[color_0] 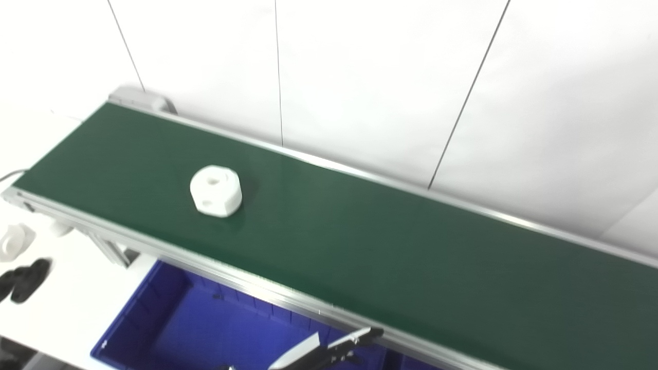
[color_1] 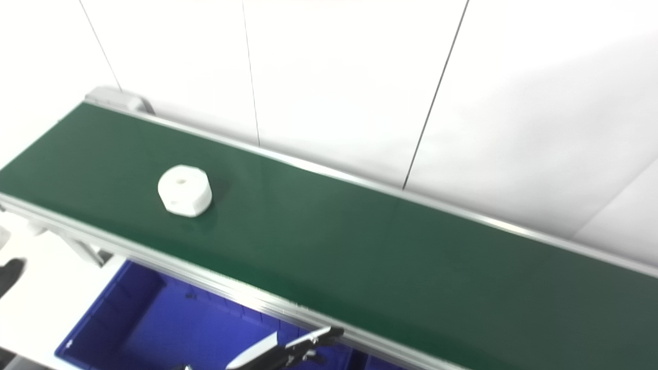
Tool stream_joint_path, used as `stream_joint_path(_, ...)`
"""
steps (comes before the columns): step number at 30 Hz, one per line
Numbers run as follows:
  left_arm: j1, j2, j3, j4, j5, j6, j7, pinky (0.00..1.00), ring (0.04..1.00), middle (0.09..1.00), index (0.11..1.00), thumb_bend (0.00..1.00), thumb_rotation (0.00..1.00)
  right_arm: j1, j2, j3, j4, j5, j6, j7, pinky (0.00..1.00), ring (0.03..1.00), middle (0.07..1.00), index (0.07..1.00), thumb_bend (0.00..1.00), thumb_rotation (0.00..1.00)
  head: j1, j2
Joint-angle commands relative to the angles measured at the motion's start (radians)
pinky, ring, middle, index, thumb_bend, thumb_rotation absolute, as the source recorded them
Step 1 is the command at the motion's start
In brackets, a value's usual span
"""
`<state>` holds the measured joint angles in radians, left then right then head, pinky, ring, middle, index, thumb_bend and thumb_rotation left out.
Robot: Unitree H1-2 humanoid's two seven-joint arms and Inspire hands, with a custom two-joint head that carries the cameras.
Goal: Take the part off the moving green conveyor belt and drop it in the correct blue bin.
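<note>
A white, chunky, many-sided part (color_0: pixel 216 191) with round holes lies on the green conveyor belt (color_0: pixel 390 246), towards its left end. Below the belt's near rail stands a blue bin (color_0: pixel 205 329) with nothing showing inside. Only the fingertips of my left hand (color_0: pixel 329 350) show at the bottom edge, over the bin's right side. They are stretched out and apart, holding nothing, and point up-right at the rail. The part is far off to the upper left of the hand. My right hand is out of sight.
An aluminium rail (color_0: pixel 247 280) edges the belt's near side, with a support leg (color_0: pixel 110 252) under its left end. On the white table at far left lie a white part (color_0: pixel 14 241) and black objects (color_0: pixel 25 277). A white panelled wall (color_0: pixel 360 77) rises behind.
</note>
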<state>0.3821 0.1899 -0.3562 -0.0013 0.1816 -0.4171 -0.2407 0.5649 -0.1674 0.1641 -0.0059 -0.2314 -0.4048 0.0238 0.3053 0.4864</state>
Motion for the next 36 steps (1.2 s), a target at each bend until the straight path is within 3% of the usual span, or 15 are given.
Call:
stream_joint_path(1,-0.002,-0.005,-0.003,-0.014,-0.02,-0.053,0.043,0.84,0.943,0.972,0.937,0.89,0.28,-0.003,0.0,0.003,-0.001,-0.004,-0.063,-0.021,0.78,0.906,0.958,0.978,0.86,0.33,-0.002,-0.004)
stream_joint_path(6,0.009,-0.004,0.021,-0.114,-0.06,-0.049,0.066,0.84,0.942,0.969,0.921,0.92,0.3,-0.023,-0.005,0.024,0.024,-0.019,-0.065,-0.052,0.8,0.905,0.947,0.971,0.86,0.35,-0.006,-0.029)
stream_joint_path(12,-0.037,0.006,0.088,-0.249,-0.097,-0.009,0.061,0.82,0.916,0.933,0.903,0.95,0.28,-0.051,-0.002,0.041,0.065,-0.004,-0.064,-0.064,0.71,0.867,0.931,0.966,0.87,0.36,-0.009,-0.045)
stream_joint_path(16,-0.089,0.042,0.131,-0.324,-0.131,0.076,0.036,0.84,0.928,0.956,0.925,0.95,0.26,-0.065,0.003,0.05,0.082,0.006,-0.065,-0.069,0.67,0.849,0.927,0.957,0.87,0.36,-0.014,-0.047)
stream_joint_path(21,-0.191,0.098,0.193,-0.339,-0.13,0.111,0.014,0.8,0.923,0.966,0.935,0.95,0.26,-0.077,-0.001,0.067,0.085,-0.002,-0.065,-0.09,0.67,0.847,0.922,0.953,0.88,0.39,-0.018,-0.042)
stream_joint_path(29,-0.326,0.184,0.25,-0.369,-0.086,0.24,-0.033,0.88,0.988,1.0,0.986,0.92,0.27,-0.088,-0.006,0.082,0.089,0.028,-0.064,-0.086,0.65,0.831,0.918,0.941,0.88,0.37,-0.04,-0.014)
stream_joint_path(31,-0.365,0.2,0.262,-0.359,-0.075,0.264,-0.039,0.91,0.998,1.0,0.996,0.9,0.29,-0.082,-0.008,0.08,0.074,0.055,-0.053,-0.054,0.82,0.912,0.952,0.963,0.85,0.36,-0.044,0.005)
stream_joint_path(33,-0.409,0.222,0.272,-0.348,-0.051,0.292,-0.049,0.94,1.0,1.0,1.0,0.87,0.31,-0.071,-0.007,0.077,0.041,0.067,-0.029,-0.038,0.9,0.946,0.96,0.959,0.84,0.33,-0.045,0.031)
stream_joint_path(36,-0.474,0.249,0.288,-0.32,-0.029,0.343,-0.066,0.95,0.999,1.0,1.0,0.84,0.28,-0.056,-0.005,0.067,-0.01,0.048,0.015,-0.029,0.9,0.954,0.965,0.96,0.83,0.33,-0.048,0.053)
